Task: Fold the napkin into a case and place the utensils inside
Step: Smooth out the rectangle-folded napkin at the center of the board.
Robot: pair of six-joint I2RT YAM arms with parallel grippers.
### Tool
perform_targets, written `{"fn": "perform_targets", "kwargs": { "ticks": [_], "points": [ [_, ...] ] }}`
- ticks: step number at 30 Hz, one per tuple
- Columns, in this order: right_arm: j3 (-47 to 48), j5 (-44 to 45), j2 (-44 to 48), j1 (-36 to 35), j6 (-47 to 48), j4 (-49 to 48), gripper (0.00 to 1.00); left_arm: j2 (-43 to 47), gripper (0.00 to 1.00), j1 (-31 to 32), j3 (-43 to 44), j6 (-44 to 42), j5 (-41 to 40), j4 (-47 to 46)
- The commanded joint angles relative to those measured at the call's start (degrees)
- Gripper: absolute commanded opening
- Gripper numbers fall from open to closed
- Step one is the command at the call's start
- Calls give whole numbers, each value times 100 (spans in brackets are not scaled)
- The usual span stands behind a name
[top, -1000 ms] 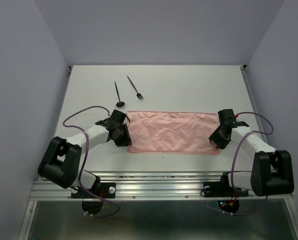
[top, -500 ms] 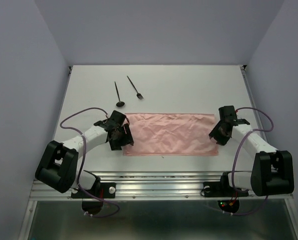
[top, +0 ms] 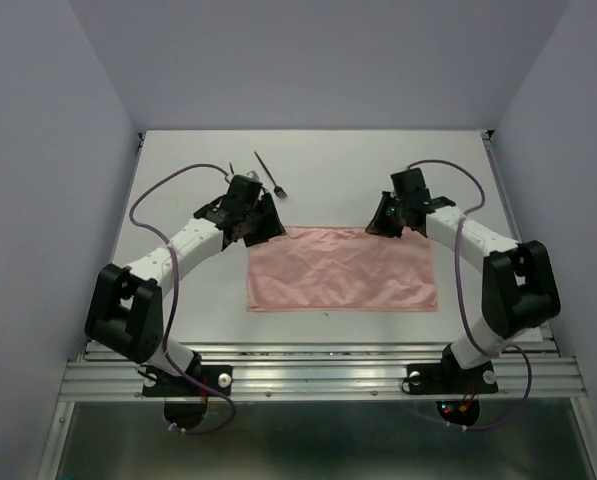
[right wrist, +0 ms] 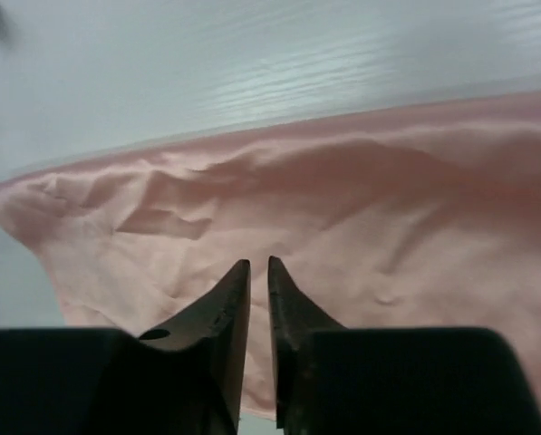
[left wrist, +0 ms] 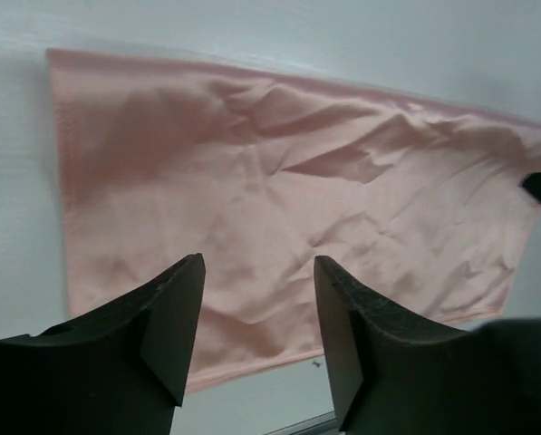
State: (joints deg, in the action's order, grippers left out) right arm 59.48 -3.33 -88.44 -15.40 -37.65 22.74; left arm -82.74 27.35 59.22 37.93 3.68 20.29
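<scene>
Top external view gives me the napkin [top: 343, 270] as a flat, wrinkled pink rectangle on the worktop [top: 428, 165]. It sits about midway between the left and right edges and closer to the near edge than the far one, with its long sides parallel to the near edge. My left gripper [top: 261, 222] sits at the cloth's far left corner. My right gripper [top: 381, 222] sits at the far long edge, a little right of the middle.

On the left wrist camera the claw is spread wide. Its two fingers [left wrist: 175, 317] frame a broad patch of creased cloth below, and nothing sits between them.

On the right wrist camera the fingers [right wrist: 229, 308] are almost pressed together, with only a thin slit between them, and the tips point down over the cloth. I cannot tell whether any fabric is caught there, or whether the tips touch it at all.

The fork [top: 272, 178] lies on the bare worktop beyond the far left corner of the napkin, apart from the cloth, just past the left gripper. Of the spoon [top: 231, 167] I see only a short bit of handle, as the left arm covers the rest. Neither utensil is in the napkin.
</scene>
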Motion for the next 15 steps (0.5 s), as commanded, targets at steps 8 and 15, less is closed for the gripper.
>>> {"fn": "perform_targets", "kwargs": {
  "ticks": [8, 15],
  "points": [
    [1688, -1327, -2035, -631, 162, -622, 3, -2094, 47, 165, 1186, 214, 1697, -2469],
    [1769, -1100, -2572, -631, 153, -587, 3, -2922, 45, 209, 1689, 83, 1460, -2241]
  ]
}}
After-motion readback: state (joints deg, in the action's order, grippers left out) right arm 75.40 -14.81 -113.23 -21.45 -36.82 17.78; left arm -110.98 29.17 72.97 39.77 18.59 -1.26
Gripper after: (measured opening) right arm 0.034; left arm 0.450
